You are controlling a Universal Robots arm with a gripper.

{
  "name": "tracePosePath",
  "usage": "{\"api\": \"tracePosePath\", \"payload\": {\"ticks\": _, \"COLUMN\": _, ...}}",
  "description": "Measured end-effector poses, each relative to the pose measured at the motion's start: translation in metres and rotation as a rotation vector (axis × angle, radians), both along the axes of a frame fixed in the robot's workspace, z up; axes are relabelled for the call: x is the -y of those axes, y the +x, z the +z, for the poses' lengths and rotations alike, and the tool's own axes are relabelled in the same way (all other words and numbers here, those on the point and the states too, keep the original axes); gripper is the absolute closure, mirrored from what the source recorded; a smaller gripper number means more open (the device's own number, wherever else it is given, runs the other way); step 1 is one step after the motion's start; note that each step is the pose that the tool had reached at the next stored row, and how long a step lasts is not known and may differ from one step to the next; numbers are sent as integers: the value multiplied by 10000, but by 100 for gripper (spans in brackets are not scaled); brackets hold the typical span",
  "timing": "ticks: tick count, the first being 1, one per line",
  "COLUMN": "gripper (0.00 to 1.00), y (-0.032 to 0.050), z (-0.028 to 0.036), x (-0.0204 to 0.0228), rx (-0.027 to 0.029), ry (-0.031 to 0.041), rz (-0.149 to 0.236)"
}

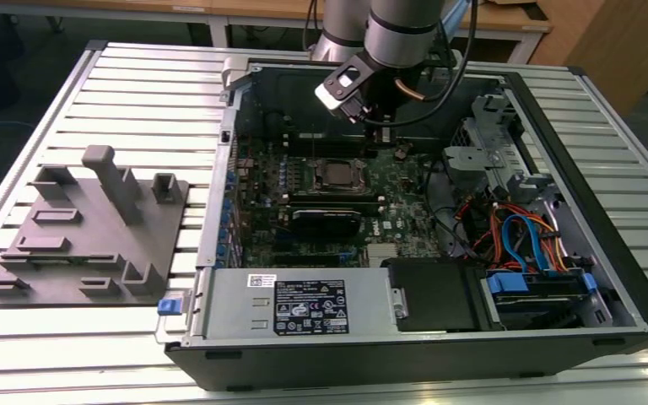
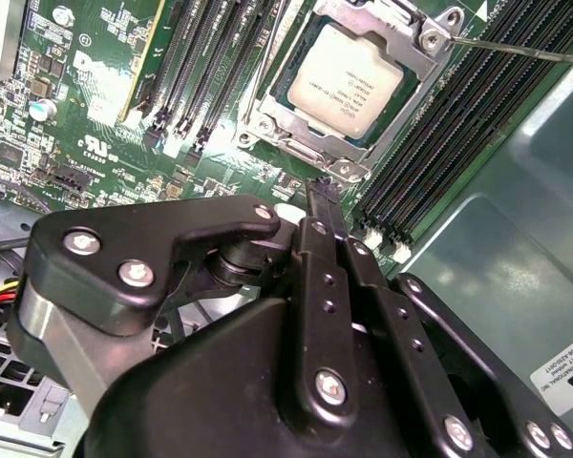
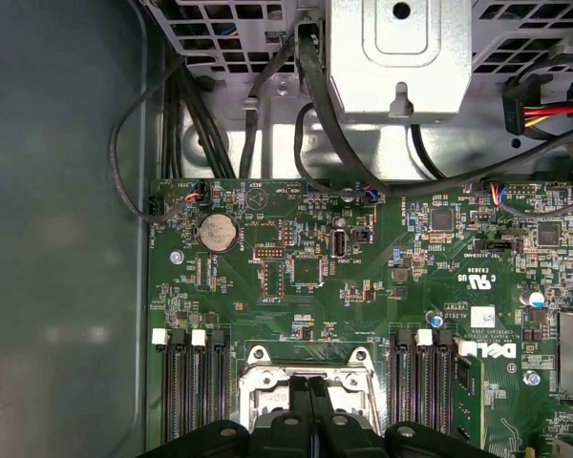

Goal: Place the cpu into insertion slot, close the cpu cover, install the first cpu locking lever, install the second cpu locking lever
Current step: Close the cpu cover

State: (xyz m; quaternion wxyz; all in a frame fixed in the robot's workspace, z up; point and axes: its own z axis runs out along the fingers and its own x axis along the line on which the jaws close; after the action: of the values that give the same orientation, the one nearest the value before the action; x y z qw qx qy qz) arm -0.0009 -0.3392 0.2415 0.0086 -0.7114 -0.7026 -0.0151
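Jaws pressed together, empty | gripper (image 2: 319, 191) near cpu (image 2: 349, 81) | cpu square, equal-sided, dull silver-grey, flat on green board (image 2: 105, 124), top up | cover (image 2: 285, 122) shiny metal frame lying over its edges

Silver-grey tubular arm (image 1: 397, 34), trailing black cable (image 1: 468, 42); matte black hand (image 2: 322, 196), jointed links pinned by silver screws (image 2: 331, 386).
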Motion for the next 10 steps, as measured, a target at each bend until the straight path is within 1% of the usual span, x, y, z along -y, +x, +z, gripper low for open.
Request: {"api": "tracePosePath", "payload": {"ticks": 10, "gripper": 89, "y": -5, "z": -1, "x": 0, "rx": 0, "ry": 1, "rz": -2}}
